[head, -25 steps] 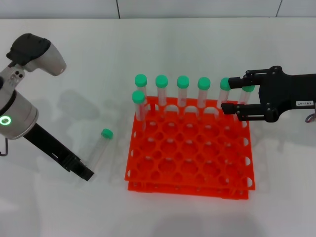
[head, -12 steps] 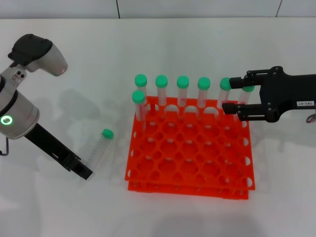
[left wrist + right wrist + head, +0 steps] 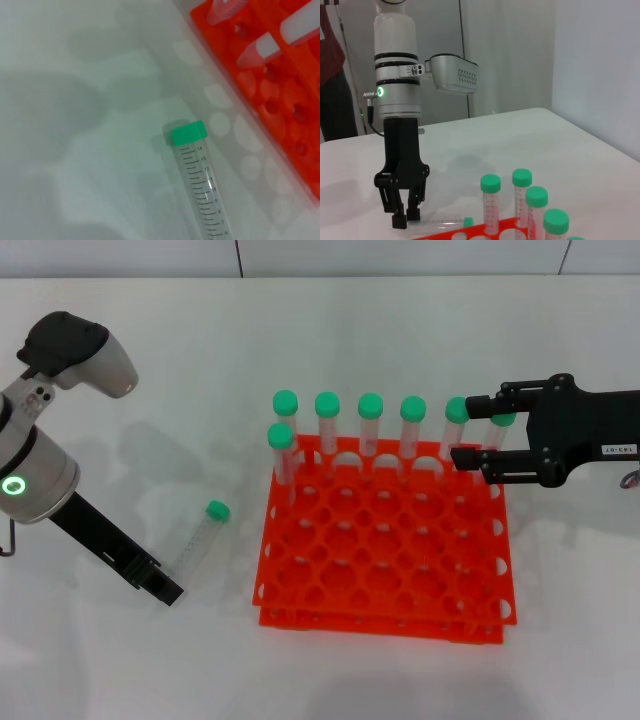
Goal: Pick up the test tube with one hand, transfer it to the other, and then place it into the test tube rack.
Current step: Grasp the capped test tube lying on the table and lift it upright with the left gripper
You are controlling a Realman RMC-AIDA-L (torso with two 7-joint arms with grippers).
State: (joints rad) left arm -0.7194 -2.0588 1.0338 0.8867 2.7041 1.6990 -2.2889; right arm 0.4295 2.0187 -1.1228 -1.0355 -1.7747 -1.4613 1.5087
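The test tube (image 3: 199, 537), clear with a green cap, lies on the white table left of the orange-red test tube rack (image 3: 385, 570). The left wrist view shows the tube (image 3: 199, 186) with its printed marks and the rack's corner (image 3: 287, 95). My unlabelled left gripper (image 3: 165, 588) is low over the table just left of the tube's tip, open and empty. The right wrist view shows the left gripper (image 3: 405, 218) with its fingertips beside the lying tube (image 3: 440, 221). My labelled right gripper (image 3: 468, 432) hovers open and empty over the rack's back right corner.
Several green-capped tubes (image 3: 371, 430) stand upright in the rack's back row, and one (image 3: 281, 450) stands in the second row at the left. Two of them are close to the right gripper's fingers. The table's back edge meets a wall.
My left gripper has shifted slightly left along the table beside the tube. The tube and the right arm have not moved.
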